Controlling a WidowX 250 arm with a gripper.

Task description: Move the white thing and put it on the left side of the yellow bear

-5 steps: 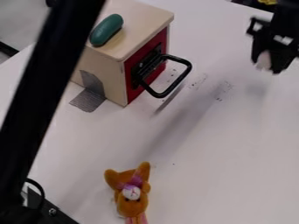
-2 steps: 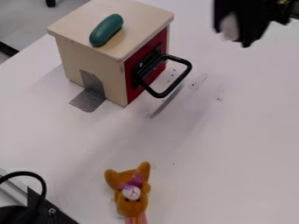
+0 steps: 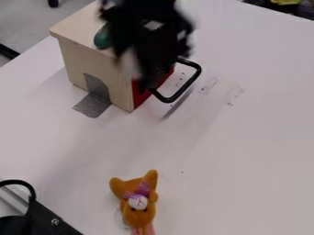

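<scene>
Camera view: gripper (image 3: 136, 69) clamped on white thing (image 3: 129, 63), blurred, held at its lower end, in front of the wooden box (image 3: 95, 66) from this angle. Green piece (image 3: 102, 38) shows just left of gripper, black handle (image 3: 178, 95) near its lower right; yellow bear (image 3: 137, 202) well apart, toward the bottom edge.

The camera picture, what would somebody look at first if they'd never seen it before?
Probably the big black gripper near the top, in front of the wooden box, with a white thing at its tips. Next might be the orange soft toy with pointy ears, lying near the bottom of the white table. The box's black handle stands out too, sticking out beside its red front.
</scene>
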